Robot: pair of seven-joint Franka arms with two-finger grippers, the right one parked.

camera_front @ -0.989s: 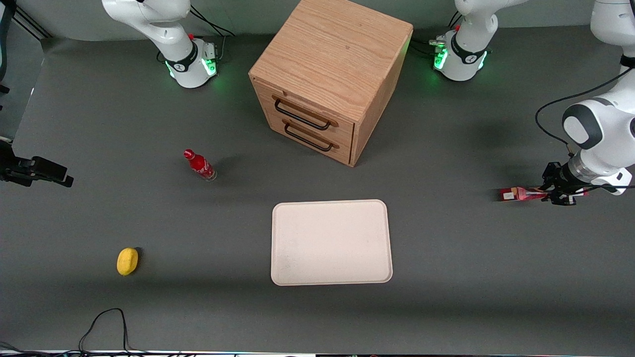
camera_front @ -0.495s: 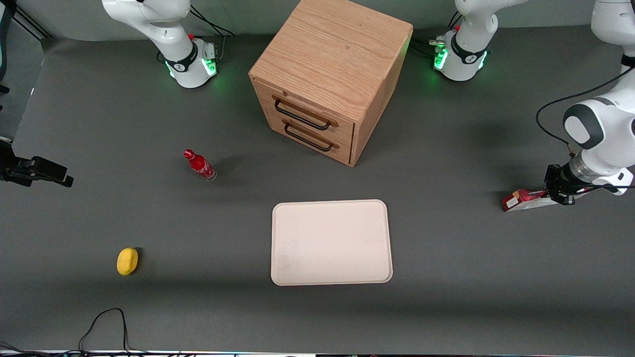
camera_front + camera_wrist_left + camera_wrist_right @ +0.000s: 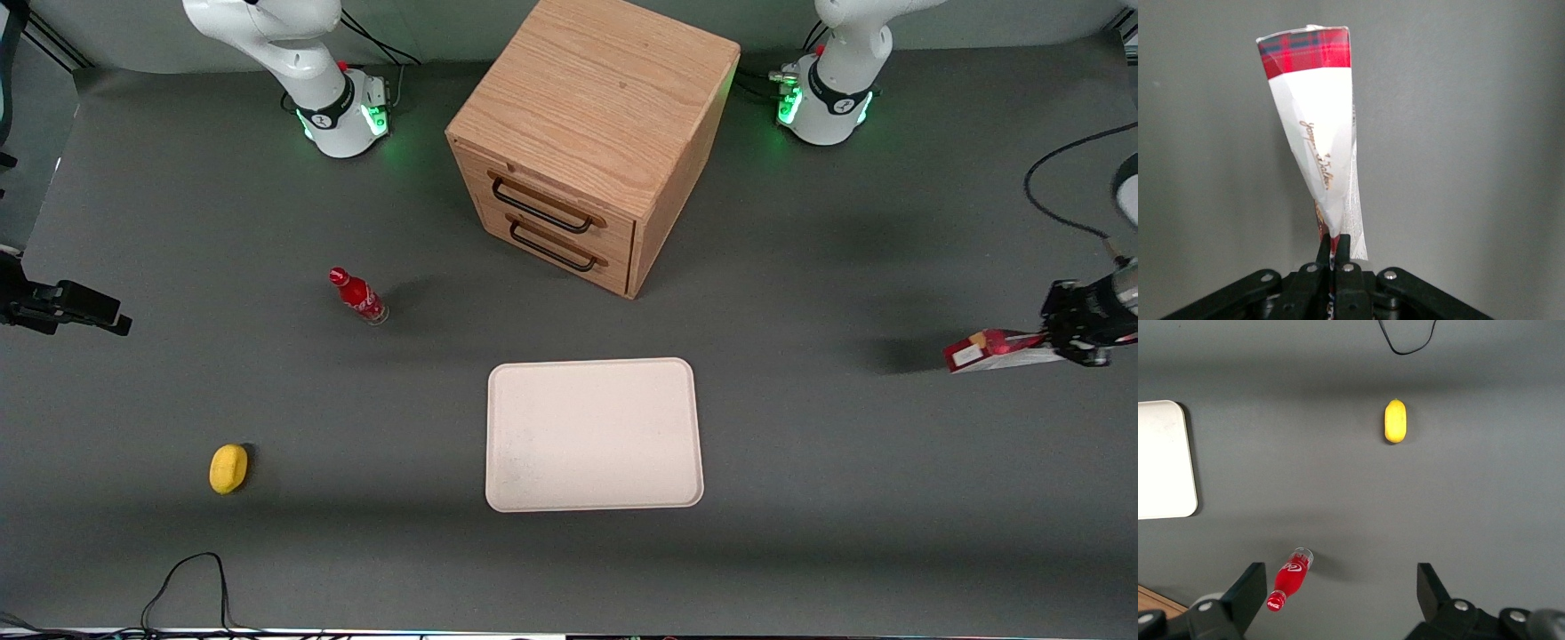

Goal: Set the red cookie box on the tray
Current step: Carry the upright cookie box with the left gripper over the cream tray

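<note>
Gripper (image 3: 1071,342) clamped on the red cookie box (image 3: 996,349) at the working arm's end of the table.
Its fingers (image 3: 1341,250) pinch one end of the box, which is lifted clear of the grey table (image 3: 800,551), casting a shadow below. The tray (image 3: 594,434) lies flat and well apart from the box, nearer the front camera than the wooden drawer cabinet (image 3: 587,133).

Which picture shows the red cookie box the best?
The left wrist view: the red cookie box fills it, showing plaid end and writing, pinched by the shut tool. The front view shows it small, lifted at the working arm's end of the table. The right wrist view misses it, showing the tray.
</note>
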